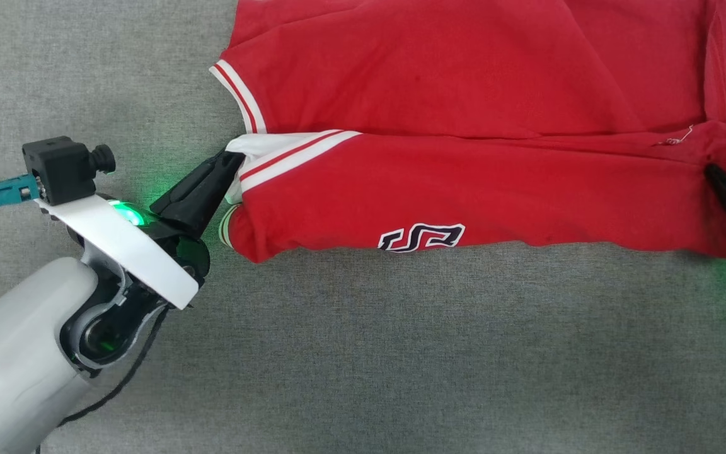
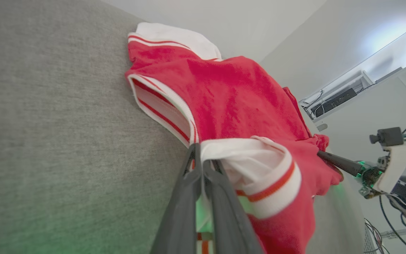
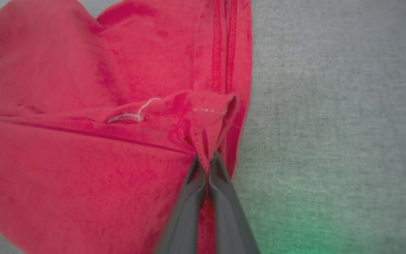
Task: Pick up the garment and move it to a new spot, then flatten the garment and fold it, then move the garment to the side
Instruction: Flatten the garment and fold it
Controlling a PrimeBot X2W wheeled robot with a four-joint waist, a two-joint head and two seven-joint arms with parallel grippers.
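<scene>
The thin red basketball-style jersey with white, red-striped sleeve trim (image 1: 464, 189) is found spread across the far part of the grey cloth-covered table (image 1: 401, 353). Its near portion is doubled over, and part of a black, white-outlined marking shows at the near crease. The left claw (image 1: 227, 165) is closed on the white sleeve band at the jersey's left end. The right claw (image 1: 716, 173) is closed on a bunched red hem corner at the right end. The folding step is judged to be under way. Risk noted: only small pinches of soft fabric are held, so an uneven pull could free a corner or skew the fold.
</scene>
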